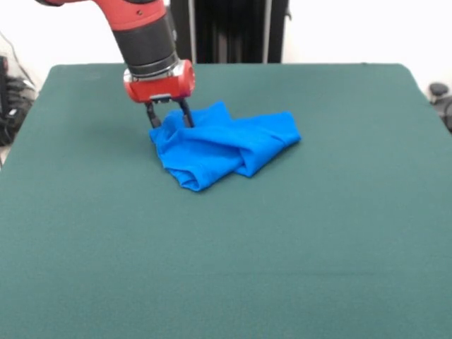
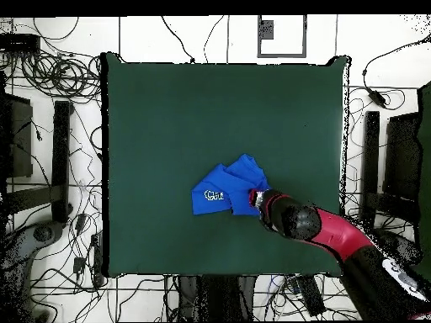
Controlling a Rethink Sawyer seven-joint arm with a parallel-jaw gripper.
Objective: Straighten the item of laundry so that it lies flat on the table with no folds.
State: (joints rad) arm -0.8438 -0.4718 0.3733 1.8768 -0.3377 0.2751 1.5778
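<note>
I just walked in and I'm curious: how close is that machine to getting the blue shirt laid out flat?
Nothing looks finished: the blue T-shirt lies bunched in overlapping folds near the middle of the green table. In hand: the claw is down at the shirt's edge, fingers apart on either side of a raised fold. Still left: pulling out every fold and the sleeves until it lies flat.

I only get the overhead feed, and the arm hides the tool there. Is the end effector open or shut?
Observer: The end effector is open, straddling a raised edge of the T-shirt.
Operator: How flat does the cloth lie?
Observer: Not flat: thick overlapping folds stand up off the table.
Operator: Any print visible from the front?
Observer: None, only plain blue.
</note>
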